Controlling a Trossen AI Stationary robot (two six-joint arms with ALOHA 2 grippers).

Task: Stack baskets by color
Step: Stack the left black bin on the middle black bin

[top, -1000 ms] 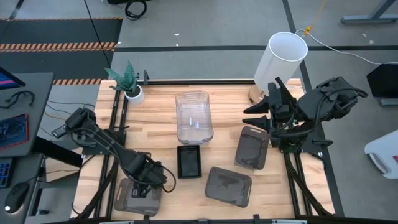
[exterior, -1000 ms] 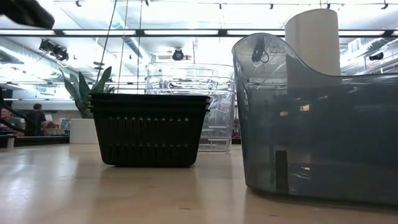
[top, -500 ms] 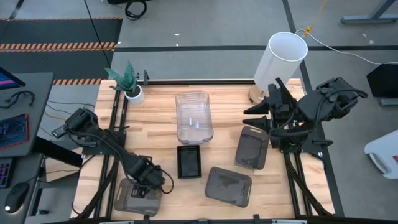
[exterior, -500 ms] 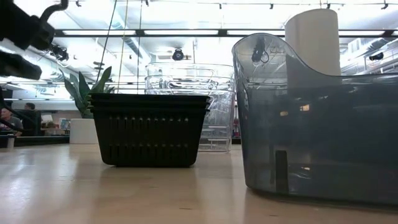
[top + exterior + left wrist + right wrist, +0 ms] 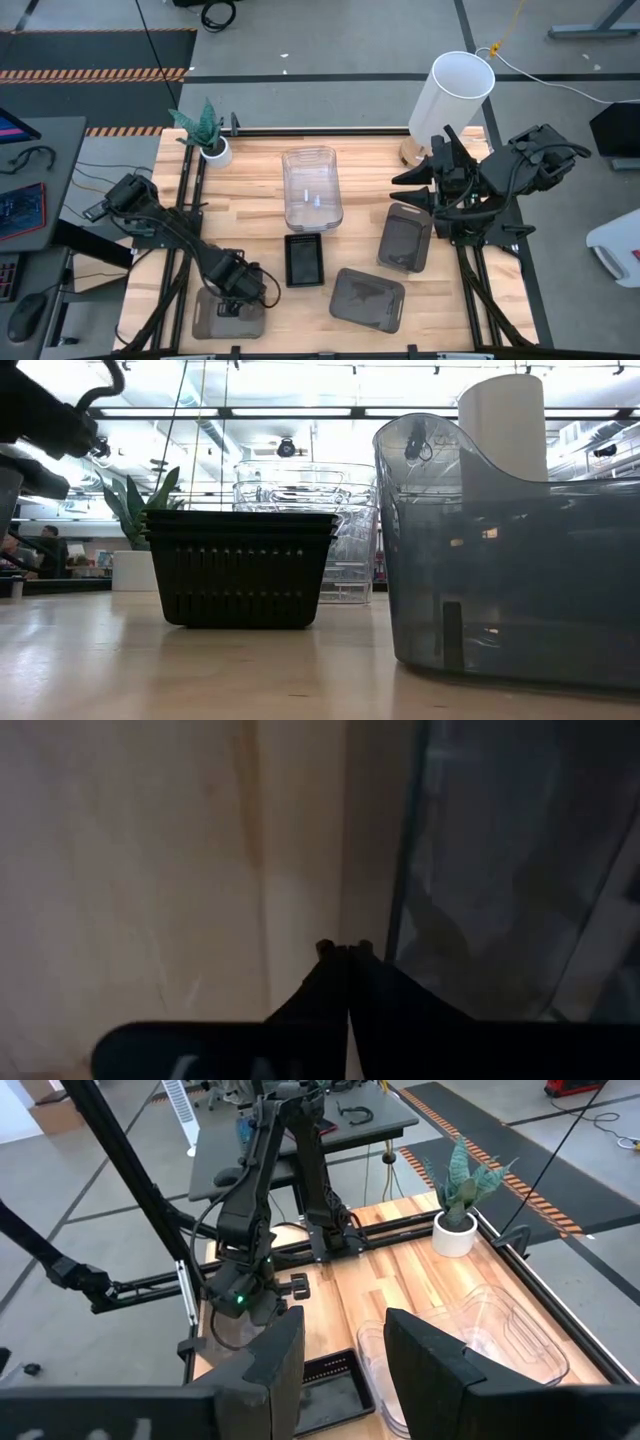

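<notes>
My left gripper [image 5: 237,291] points down at the near left of the table, shut on the far rim of a dark grey basket [image 5: 228,318] that rests on its bottom. Another dark grey basket [image 5: 368,298] lies near the front middle, and one more [image 5: 405,238] to its right. The black baskets [image 5: 305,260] stand nested at the centre, with the clear baskets [image 5: 312,188] nested beyond them. My right gripper [image 5: 345,1355] hangs open, raised over the table's right side [image 5: 425,190], with nothing between its fingers. My left gripper pinches the upper edge of the dark grey basket's far long wall [image 5: 347,925] between its two fingers [image 5: 325,952]. The fingers come from above, pointing down. The basket's bottom stays on the table.
A tall white cylinder [image 5: 460,95] stands at the far right corner. A small potted plant [image 5: 207,135] stands at the far left corner. Bare wood lies between the left basket and the black baskets. In the low view the front grey basket [image 5: 510,560] fills the right half.
My left gripper has come down onto the far rim of the left dark grey basket. The basket has slid a little toward the table's right edge.
</notes>
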